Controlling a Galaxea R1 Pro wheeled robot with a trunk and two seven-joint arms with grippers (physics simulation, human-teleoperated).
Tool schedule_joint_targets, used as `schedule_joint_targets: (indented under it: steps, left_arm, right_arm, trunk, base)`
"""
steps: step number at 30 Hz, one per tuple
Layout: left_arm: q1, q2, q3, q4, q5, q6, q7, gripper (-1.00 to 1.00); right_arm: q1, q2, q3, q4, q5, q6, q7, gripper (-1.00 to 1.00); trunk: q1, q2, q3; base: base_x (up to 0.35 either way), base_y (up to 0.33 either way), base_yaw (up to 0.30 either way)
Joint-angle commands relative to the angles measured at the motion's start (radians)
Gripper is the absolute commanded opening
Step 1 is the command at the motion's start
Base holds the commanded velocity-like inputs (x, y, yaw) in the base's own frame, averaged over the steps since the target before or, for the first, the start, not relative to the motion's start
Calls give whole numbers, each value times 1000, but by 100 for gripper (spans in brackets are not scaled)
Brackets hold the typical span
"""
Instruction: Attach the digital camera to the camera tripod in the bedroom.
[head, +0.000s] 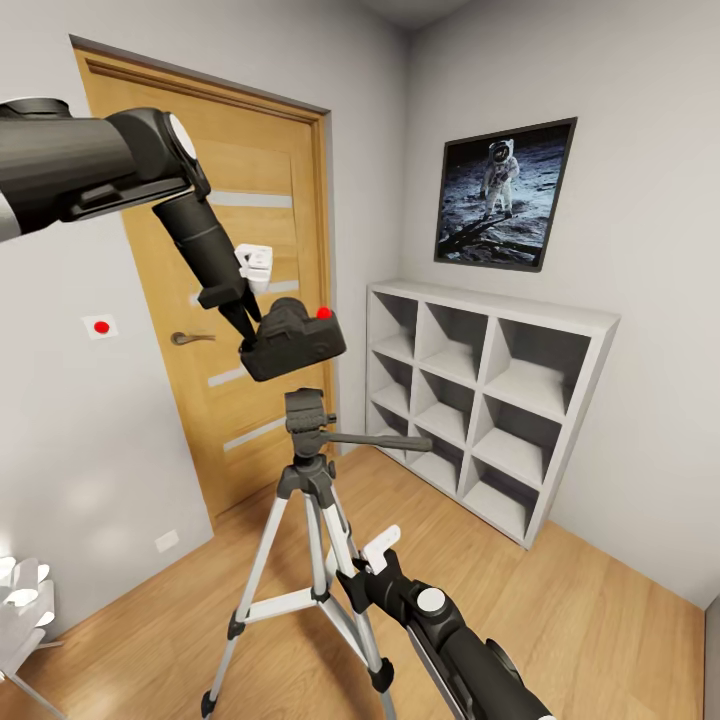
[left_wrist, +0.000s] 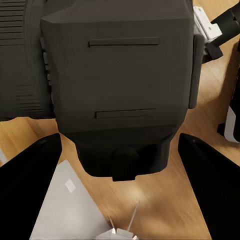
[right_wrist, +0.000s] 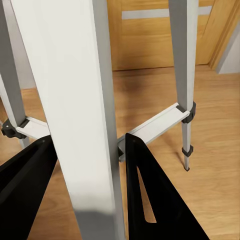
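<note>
- The camera (head: 293, 342) is held by the left hand (head: 245, 325) in the air just above the tripod (head: 310, 520), tilted, with its red button (head: 324, 313) uppermost; it is apart from the tripod's head (head: 306, 412) and not yet seated.
- In the left wrist view the camera body (left_wrist: 117, 85) is seen between the two dark fingers (left_wrist: 30, 185), so the left hand is judged to be clamped on it, though the contact itself is hidden.
- One silver leg (right_wrist: 75, 115) is flanked by the fingers (right_wrist: 150, 195) of the right hand (head: 362, 572). The leg is probably being steadied so that the tripod does not tip during mounting. The fingers look closed against it, but a firm grip cannot be told for certain.
- The long handle (head: 385, 440) juts from the head toward the shelf (head: 490, 400); it could be struck as the camera is lowered.
- A wooden door (head: 230, 300) stands behind, a picture of an astronaut (head: 503, 193) hangs over the shelf, and the plank floor (head: 560, 610) around the legs is bare.
</note>
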Motion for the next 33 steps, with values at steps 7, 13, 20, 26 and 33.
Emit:
schedule_joint_targets:
  steps: [7, 13, 20, 26, 33]
  left_arm:
    - [-7, -13, -39, 7, 37, 10, 0, -100]
    - [-8, -15, -120, 8, 127, 9, 0, -100]
    - [-8, -24, -146, 9, 155, 9, 0, -100]
    - [-8, -29, -154, 10, 163, 11, 0, -100]
    - [-7, -37, -156, 10, 165, 11, -1, -100]
  right_arm:
    - [-1, 0, 0, 1, 4, 6, 4, -100]
    - [-1, 0, -2, 1, 3, 5, 4, -100]
    - [-1, 0, -2, 1, 3, 5, 4, -100]
    - [-1, 0, -2, 1, 3, 5, 4, -100]
    - [-1, 0, -1, 1, 3, 5, 4, -100]
  trunk:
    - [1, -2, -2]
    - [1, -2, -2]
    - [1, -2, -2]
    - [1, -2, -2]
    - [1, -2, -2]
  base:
    - [0, 0, 0]
    - [0, 0, 0]
    - [0, 0, 0]
    - [0, 0, 0]
    - [0, 0, 0]
